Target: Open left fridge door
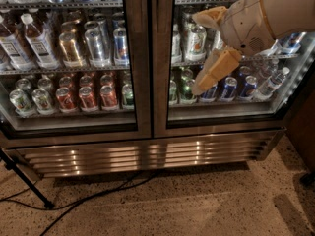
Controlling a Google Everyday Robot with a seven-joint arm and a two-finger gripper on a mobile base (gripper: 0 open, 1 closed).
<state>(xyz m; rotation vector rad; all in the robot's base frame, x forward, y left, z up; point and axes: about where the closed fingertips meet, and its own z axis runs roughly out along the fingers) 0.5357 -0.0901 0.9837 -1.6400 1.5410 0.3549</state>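
Observation:
The left fridge door (74, 124) is a glass pane in a steel frame and sits flush with the cabinet, closed. Its vertical handle strip (141, 58) runs down the right edge by the centre seam. Behind the glass stand bottles and cans on shelves. My gripper (196, 53) hangs in front of the right door's (221, 122) glass, a short way right of the seam. It is open, with one tan finger (207, 16) up high, the other finger (215, 73) angled down-left, and nothing between them.
A steel louvred grille (147, 156) runs under both doors. A black tripod leg (27, 186) and black cables (93, 195) lie on the speckled floor at the lower left. A dark object (307, 178) sits at the right edge.

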